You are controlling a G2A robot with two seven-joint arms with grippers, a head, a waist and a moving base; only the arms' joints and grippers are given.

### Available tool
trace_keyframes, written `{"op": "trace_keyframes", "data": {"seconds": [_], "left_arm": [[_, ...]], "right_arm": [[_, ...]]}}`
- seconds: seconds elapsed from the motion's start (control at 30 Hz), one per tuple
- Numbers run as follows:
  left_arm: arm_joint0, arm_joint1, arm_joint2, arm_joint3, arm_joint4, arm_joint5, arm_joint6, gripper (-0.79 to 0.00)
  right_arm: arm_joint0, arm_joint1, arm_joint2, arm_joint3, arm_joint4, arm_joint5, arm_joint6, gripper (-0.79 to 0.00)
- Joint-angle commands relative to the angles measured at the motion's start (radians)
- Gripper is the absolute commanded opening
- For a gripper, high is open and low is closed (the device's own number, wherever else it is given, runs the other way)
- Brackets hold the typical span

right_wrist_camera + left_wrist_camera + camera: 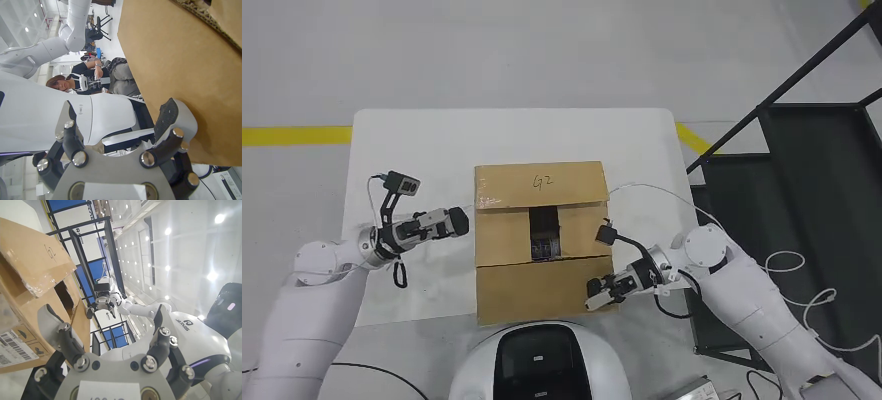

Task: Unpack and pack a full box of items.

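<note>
**Both Grippers Flank a Partly Open Box**

The cardboard box (pixel 504 238) sits at the centre of the white desk (pixel 412 150). Its far flap (pixel 540 185) and near flap (pixel 532 290) are folded inward. A gap between them shows dark items (pixel 545 238) inside, too dim to identify.

The left gripper (pixel 457 221) hangs at the box's 9 o'clock side, just beside the edge of the far flap. Its fingers (pixel 51 321) are spread wide with nothing between them.

The right gripper (pixel 599 291) sits at the box's 5 o'clock corner, by the edge of the near flap. Its fingers (pixel 170 113) are also spread wide and hold nothing. One pad lies just beside the brown cardboard, and whether it touches cannot be told.
</note>
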Motion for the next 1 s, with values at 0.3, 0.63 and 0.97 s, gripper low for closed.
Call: {"op": "trace_keyframes", "data": {"seconds": [0.3, 0.63, 0.97], "left_arm": [[-0.084, -0.016, 0.085, 0.109, 0.074, -0.070, 0.070, 0.000], [-0.205, -0.049, 0.170, 0.182, -0.025, -0.074, 0.074, 0.000], [-0.367, -0.097, 0.226, 0.329, -0.125, -0.133, 0.133, 0.000]], "right_arm": [[0.048, 0.025, -0.077, 0.029, -0.010, -0.022, -0.022, 0.000], [0.060, 0.050, -0.109, 0.039, -0.009, -0.035, -0.035, 0.000], [0.060, 0.067, -0.115, 0.073, -0.032, -0.074, -0.074, 0.000]]}}
